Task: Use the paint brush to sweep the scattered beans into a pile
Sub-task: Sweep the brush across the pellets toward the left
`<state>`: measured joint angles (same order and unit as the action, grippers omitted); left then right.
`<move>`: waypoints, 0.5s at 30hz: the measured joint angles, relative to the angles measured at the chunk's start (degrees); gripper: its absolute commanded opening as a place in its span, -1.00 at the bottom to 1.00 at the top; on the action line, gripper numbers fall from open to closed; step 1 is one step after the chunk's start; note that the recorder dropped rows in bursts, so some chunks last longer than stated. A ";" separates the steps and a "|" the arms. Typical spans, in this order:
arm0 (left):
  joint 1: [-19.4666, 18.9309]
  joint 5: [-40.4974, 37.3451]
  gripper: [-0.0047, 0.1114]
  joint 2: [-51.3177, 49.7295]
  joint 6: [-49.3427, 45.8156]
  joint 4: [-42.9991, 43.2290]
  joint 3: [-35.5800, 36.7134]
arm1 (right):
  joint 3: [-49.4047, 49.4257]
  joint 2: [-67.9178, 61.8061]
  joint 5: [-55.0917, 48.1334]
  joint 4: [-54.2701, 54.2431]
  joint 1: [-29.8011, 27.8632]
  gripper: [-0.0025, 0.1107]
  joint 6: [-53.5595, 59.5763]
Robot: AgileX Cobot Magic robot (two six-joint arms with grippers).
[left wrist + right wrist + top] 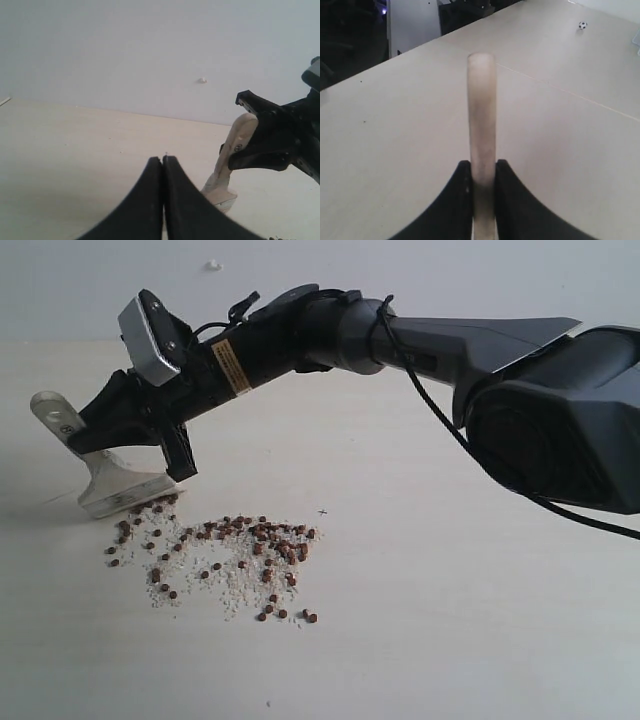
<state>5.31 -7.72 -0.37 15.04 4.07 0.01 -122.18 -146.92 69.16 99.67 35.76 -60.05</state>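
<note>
- Right pincer (140, 445) is clamping the paint brush (118, 488) handle, bristles touching the bench (480, 620) at the beans' (230, 540) far-left edge
- Risk: a hard stroke flicking beans wider
- Left pincer (163, 167) is sitting closed, empty

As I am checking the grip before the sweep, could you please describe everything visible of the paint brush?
The paint brush is wide and flat, with a pale wooden-looking handle holed near its end and whitish bristles. The right gripper clamps its handle. It leans tilted, bristle tips on the table at the edge of the beans.
</note>
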 measured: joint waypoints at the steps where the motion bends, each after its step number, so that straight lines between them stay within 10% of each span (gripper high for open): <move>1: 0.00 0.00 -0.92 0.00 0.00 0.00 0.00 | 0.00 0.00 -0.01 0.00 0.00 -0.96 -1.81; 15: 0.00 0.00 -0.92 0.00 0.00 0.00 0.00 | -0.34 0.00 0.22 -0.46 -1.72 -0.96 -25.34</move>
<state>5.31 -7.72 -0.37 15.04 4.07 0.01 -122.52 -146.92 69.38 99.21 34.04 -85.39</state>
